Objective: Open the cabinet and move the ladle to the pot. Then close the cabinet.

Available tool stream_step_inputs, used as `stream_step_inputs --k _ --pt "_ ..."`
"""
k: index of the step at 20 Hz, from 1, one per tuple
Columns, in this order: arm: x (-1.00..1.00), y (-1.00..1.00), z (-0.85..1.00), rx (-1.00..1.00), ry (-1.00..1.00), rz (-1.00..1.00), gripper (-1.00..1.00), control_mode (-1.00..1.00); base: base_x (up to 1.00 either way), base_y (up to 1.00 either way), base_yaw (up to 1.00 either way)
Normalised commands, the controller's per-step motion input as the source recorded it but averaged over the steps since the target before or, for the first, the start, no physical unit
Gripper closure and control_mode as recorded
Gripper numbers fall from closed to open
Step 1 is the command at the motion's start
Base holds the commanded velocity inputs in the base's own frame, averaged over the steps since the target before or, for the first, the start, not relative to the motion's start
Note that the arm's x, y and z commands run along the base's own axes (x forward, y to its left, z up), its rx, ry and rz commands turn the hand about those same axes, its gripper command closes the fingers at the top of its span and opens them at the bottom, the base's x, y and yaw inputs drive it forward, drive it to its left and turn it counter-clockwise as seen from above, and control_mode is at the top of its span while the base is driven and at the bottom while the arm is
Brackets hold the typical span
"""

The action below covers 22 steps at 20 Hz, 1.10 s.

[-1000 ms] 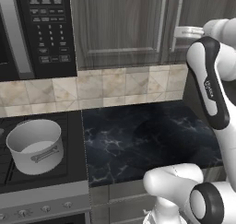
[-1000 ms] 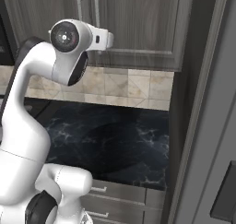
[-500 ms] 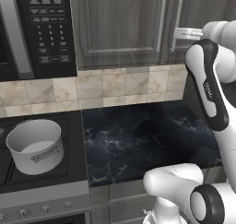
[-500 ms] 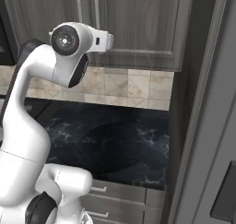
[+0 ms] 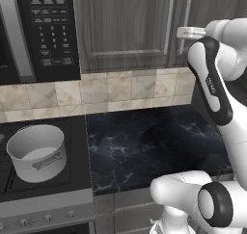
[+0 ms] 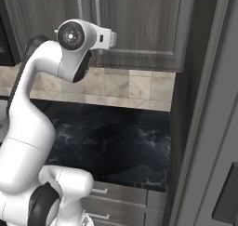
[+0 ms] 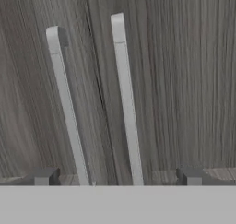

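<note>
The cabinet (image 5: 125, 26) (image 6: 139, 25) has both wood-grain doors (image 7: 184, 80) closed. My gripper (image 7: 119, 178) is open and faces the doors close up. Its fingertips (image 7: 44, 177) stand on either side of the two silver bar handles (image 7: 124, 98), touching neither. In the base views the hand (image 5: 185, 33) (image 6: 108, 37) hovers just before the handles (image 5: 170, 23) (image 6: 97, 9). The light-grey pot (image 5: 36, 151) stands on the stove at lower left, with nothing in it. The ladle is hidden.
A black microwave (image 5: 43, 31) hangs left of the cabinet above the stove (image 5: 29, 185). A black marble counter (image 5: 144, 141) (image 6: 121, 136) lies below the cabinet. A tall grey panel (image 6: 209, 127) closes off the right side.
The arm's upper joint has shifted slightly; the hand stays in front of the handles and the jaws remain open.
</note>
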Motion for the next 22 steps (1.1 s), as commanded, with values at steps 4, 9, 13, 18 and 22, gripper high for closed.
stream_step_inputs --k 4,9,13,18,22 --pt "0.42 0.00 0.00 0.00 0.01 0.00 -1.00 -1.00 0.00 0.00 0.00" --pt "0.34 0.00 0.00 0.00 0.02 0.00 -1.00 -1.00 0.00 0.00 0.00" --pt "0.38 0.00 -0.01 0.00 0.03 0.00 -1.00 -1.00 0.00 0.00 0.00" --pt "0.38 -0.02 -0.05 0.00 0.00 0.00 -1.00 -1.00 0.00 0.00 0.00" --pt "0.37 -0.11 -0.05 0.00 0.00 0.01 -1.00 -1.00 0.00 0.00 0.00"
